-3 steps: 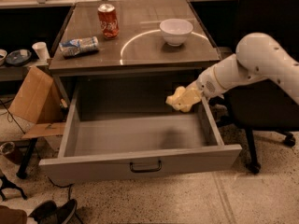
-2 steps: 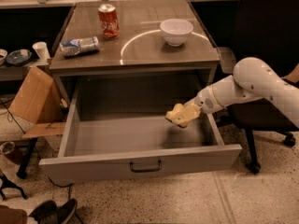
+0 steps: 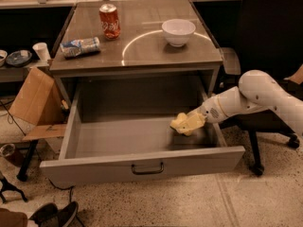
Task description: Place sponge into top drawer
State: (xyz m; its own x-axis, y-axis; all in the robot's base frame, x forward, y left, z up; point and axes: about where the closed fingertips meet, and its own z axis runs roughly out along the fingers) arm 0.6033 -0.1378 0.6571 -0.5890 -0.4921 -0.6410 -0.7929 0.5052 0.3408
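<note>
The top drawer (image 3: 142, 161) is pulled wide open below the tabletop, with its dark bar handle (image 3: 147, 168) at the centre of the front panel. My gripper (image 3: 193, 122) reaches in from the right on the white arm (image 3: 255, 96) and sits low inside the drawer near its right wall. It is opening around the pale yellow sponge (image 3: 181, 123), which hangs just above the drawer floor or touches it; I cannot tell which. The rest of the drawer floor is bare.
On the tabletop stand a red soda can (image 3: 109, 21), a white bowl (image 3: 178, 32) and a lying blue-white bottle (image 3: 80, 46). A black office chair (image 3: 272, 46) stands at the right. A cardboard box (image 3: 34, 103) leans at the left, with shoes (image 3: 52, 214) on the floor.
My gripper has moved down with the sponge, from beside the drawer's right rim to low inside the drawer.
</note>
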